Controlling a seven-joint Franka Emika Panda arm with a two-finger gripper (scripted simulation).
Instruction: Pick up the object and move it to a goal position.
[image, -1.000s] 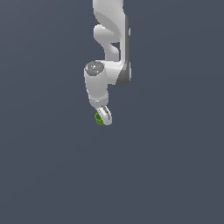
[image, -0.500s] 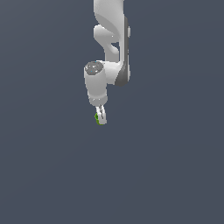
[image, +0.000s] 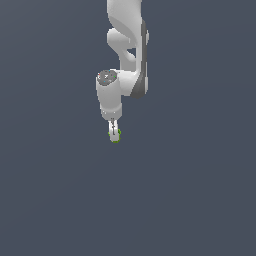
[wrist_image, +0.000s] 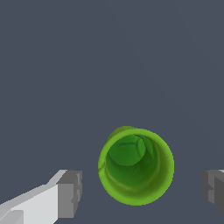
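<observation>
Straddling the green object (wrist_image: 136, 166), gripper (image: 114, 135) spread (gaps either side), arm more vertical than before.

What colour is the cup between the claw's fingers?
Bright green cup, darker green inside; the wrist view shows it best.

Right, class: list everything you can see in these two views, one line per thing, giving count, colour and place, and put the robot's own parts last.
Green object: one, bright green, hollow like a small cup seen from above in the wrist view; between the two fingers, with a gap showing on each side. In the exterior view it shows only as a green speck at the tool's tip.
Background surface: one, plain dark grey-blue, filling both views.
Robot arm: one, white with dark grey joints, coming down from the top of the exterior view.
Tool: one, white, pointing down, open around the object.
Fingers: two, grey pads on white, either side of the object.
</observation>
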